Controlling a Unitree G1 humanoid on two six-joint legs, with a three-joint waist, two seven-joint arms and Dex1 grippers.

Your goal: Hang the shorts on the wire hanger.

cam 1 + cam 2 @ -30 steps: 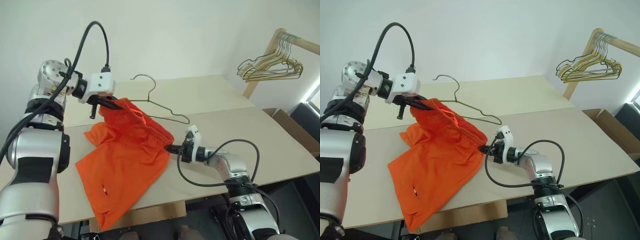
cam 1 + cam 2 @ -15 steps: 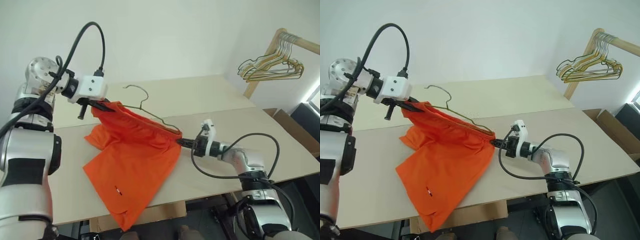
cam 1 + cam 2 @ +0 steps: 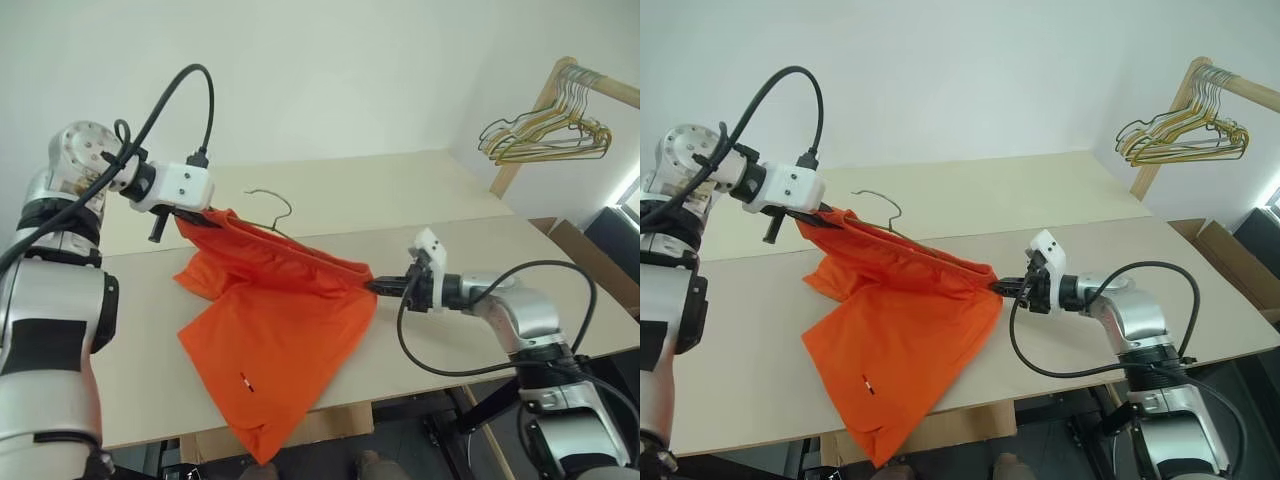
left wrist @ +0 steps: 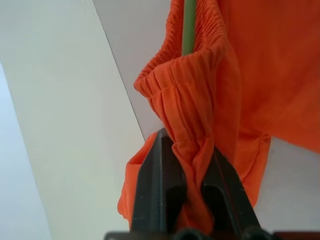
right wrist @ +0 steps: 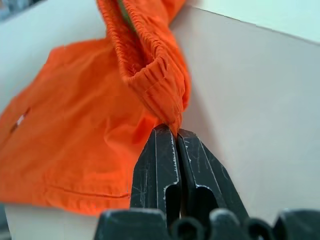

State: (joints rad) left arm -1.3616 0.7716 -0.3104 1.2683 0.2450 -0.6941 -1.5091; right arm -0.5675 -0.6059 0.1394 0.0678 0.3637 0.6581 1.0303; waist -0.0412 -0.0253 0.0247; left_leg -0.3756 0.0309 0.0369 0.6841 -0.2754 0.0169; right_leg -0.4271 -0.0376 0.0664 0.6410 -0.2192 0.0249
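The orange shorts [image 3: 275, 330] are held stretched by the waistband between the two grippers, above a pale beige table [image 3: 560, 290]. The left gripper [image 3: 195, 213] is clamped on one end of the gathered elastic waistband, at the upper left of the garment; in the left wrist view its two black fingers [image 4: 165, 185] are seen pressed together on a bunched fold of orange fabric. The right gripper [image 3: 385, 287] is clamped on the opposite end of the waistband; in the right wrist view its fingers [image 5: 155, 170] are closed tight on a small pinch of the elastic edge.

Between the two grips the waistband is drawn into a taut line sloping down from the left gripper to the right one. The rest of the shorts hangs from that line and is spread over the table, with the lower leg reaching the near edge of the tabletop. A tiny white tag [image 3: 243, 378] is seen on the lower part of the fabric.

The wire hanger [image 3: 270, 207] is threaded through the waistband: its curved hook is seen rising above the fabric near the left gripper, and in the left wrist view a thin greenish wire [image 4: 189, 25] is seen running inside the gathered waistband opening.

At the far right, a bunch of gold and green wire hangers [image 3: 545, 135] is hung on a wooden rack [image 3: 520, 145], well apart from the shorts.
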